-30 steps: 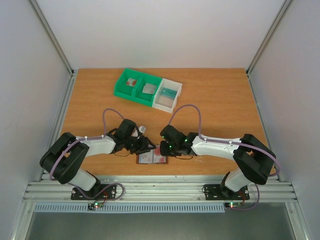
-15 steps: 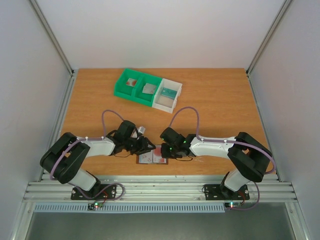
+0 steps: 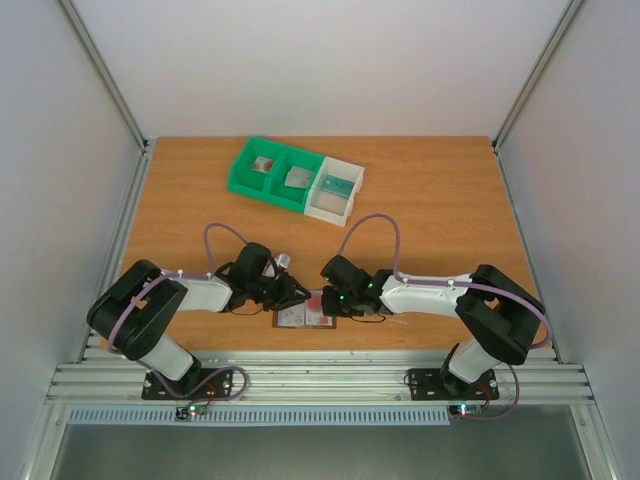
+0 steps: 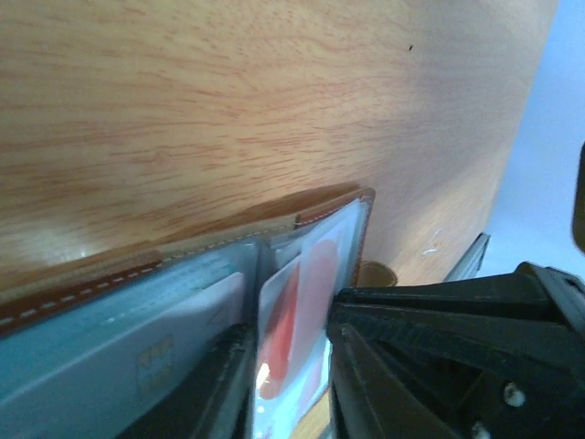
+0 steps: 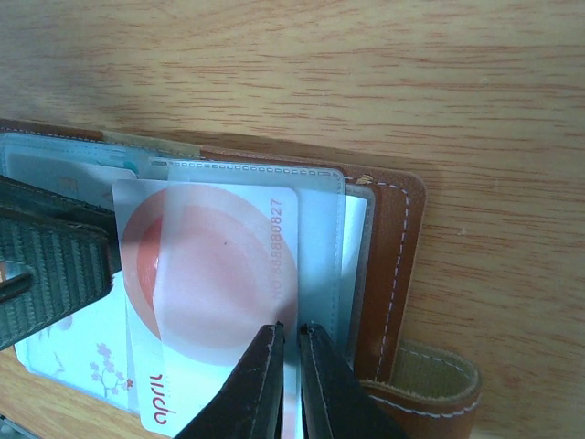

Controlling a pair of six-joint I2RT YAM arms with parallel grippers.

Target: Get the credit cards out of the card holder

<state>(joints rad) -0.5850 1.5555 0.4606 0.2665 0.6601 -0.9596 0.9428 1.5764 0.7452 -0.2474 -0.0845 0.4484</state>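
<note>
The brown card holder lies open near the table's front edge, between both grippers. In the right wrist view its brown cover and tab show. A red-and-white credit card sits in a clear sleeve and sticks out of the sleeve's left side. My right gripper is nearly shut, its tips pinched on the sleeve at the card's right edge. My left gripper has a finger on each side of the red card. A pale card sits in the left pocket.
A green bin and an attached white bin stand at the back of the table, holding small items. The table's front rail is just in front of the card holder. My left gripper's ribbed finger covers the holder's left side.
My right gripper has stayed in place over the card holder. My left arm's elbow has moved a little. The card holder has stayed in place.
</note>
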